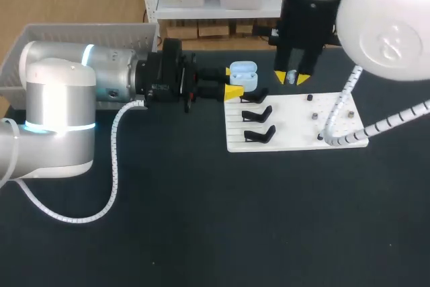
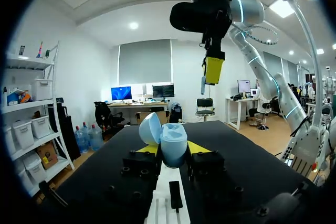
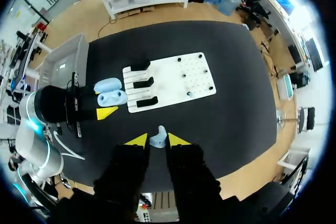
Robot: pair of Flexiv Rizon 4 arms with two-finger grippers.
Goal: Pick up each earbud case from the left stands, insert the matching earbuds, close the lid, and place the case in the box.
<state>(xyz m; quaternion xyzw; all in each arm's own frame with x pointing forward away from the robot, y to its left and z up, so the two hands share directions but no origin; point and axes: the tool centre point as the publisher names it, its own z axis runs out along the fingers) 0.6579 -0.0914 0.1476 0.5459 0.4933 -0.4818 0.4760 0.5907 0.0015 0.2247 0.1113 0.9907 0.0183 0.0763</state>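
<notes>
- Box [image 1: 40, 33]: it sits behind your left arm, well back from the left fingers. I see no case in it, so I judge nothing is packed yet. Count: 1 box.
- White board [image 1: 295, 129]: it lies ahead of the left fingers and below the right ones. Count: 1. A few small bits sit on its peg side, too small to identify or count.
- Stands [image 1: 258, 134]: I count 3 black ones on the board edge nearest the left fingers. None visibly holds a case.
- Left gripper [image 2: 174, 148]: fingers are part-closed and clamp the earbud case [image 1: 244, 76] from both sides. The case stands upright between the tips with its lid [image 2: 149, 128] swung open. Count: 1 case in view.
- Right gripper [image 3: 156, 141]: fingers are almost together, pinching one earbud [image 2: 203, 84] between the tips. They hang above and just beyond the open case, not touching it. Count: 1 earbud in hand.
- Progress, my read: you're early on. The first case is picked and open, and the first earbud is picked but not seated.
- Left for this case: seat the earbuds, shut the lid, drop it in the box. I can't tell from here whether more cases are waiting.
</notes>
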